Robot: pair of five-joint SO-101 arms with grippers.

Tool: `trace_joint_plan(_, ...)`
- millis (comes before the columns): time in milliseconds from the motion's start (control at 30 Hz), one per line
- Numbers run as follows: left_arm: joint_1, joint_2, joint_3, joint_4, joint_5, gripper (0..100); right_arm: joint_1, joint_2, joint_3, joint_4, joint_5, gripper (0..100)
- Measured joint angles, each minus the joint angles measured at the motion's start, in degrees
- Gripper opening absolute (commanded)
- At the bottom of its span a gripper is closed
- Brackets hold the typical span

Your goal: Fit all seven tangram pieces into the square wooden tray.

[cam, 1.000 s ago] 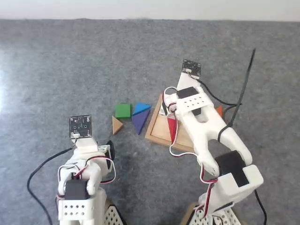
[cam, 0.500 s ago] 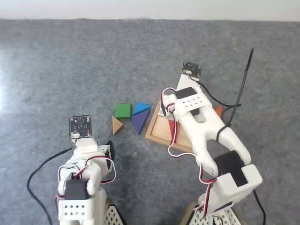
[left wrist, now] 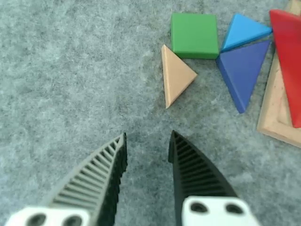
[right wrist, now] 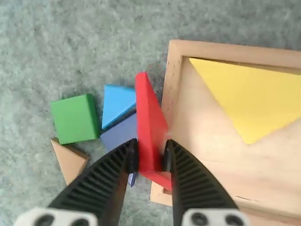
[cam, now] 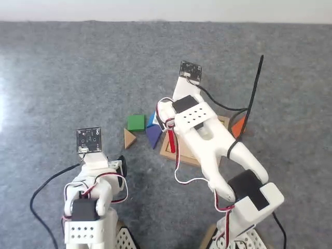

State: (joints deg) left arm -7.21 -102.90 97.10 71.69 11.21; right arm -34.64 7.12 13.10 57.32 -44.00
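The red triangle (right wrist: 149, 127) is held on edge between the fingers of the right gripper (right wrist: 150, 149), over the 9 o'clock rim of the tray (right wrist: 170, 84) as seen from the high view. Its lower corner appears to rest on that rim, though contact cannot be confirmed. The jaws are closed to a narrow gap, pinching the piece by its flat faces. A yellow triangle (right wrist: 249, 101) lies flat inside the tray.

Just beyond the tray's 9 o'clock side, four pieces are grouped on the grey mat (cam: 62, 78): a light blue triangle (right wrist: 116, 104) and a dark blue triangle (right wrist: 120, 136) nearest the rim, then a green square (right wrist: 75, 118) and a tan triangle (right wrist: 69, 160). An orange piece (cam: 238, 126) is seen at the tray's 3 o'clock side.

The right arm is stretched from its base toward 11 o'clock, across the tray. The left gripper (left wrist: 146, 141) is held over bare mat, jaws parted and holding nothing, with the tan triangle at its 12 o'clock. The left arm is folded close to its base.
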Motion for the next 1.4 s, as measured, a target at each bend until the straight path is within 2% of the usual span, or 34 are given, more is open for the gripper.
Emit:
trace_joint_plan(133,0.0,0.0,0.0,0.0,0.0,14,1.41,0.09,-0.09,0.0,-0.97,9.5)
trace_joint_plan(500,0.0,0.0,0.0,0.0,0.0,14,12.48,8.18,0.0,1.85,-1.05,9.5)
trace_joint_plan(700,0.0,0.0,0.0,0.0,0.0,14,13.98,8.0,-0.18,7.56,3.25,9.3)
trace_joint_plan(900,0.0,0.0,0.0,0.0,0.0,14,14.42,4.92,0.26,8.88,5.54,9.1)
trace_joint_plan(1133,0.0,0.0,0.0,0.0,0.0,14,13.19,-5.27,0.26,3.52,15.38,9.5)
trace_joint_plan(1400,0.0,0.0,0.0,0.0,0.0,14,1.76,-6.95,5.1,-4.31,27.34,9.5)
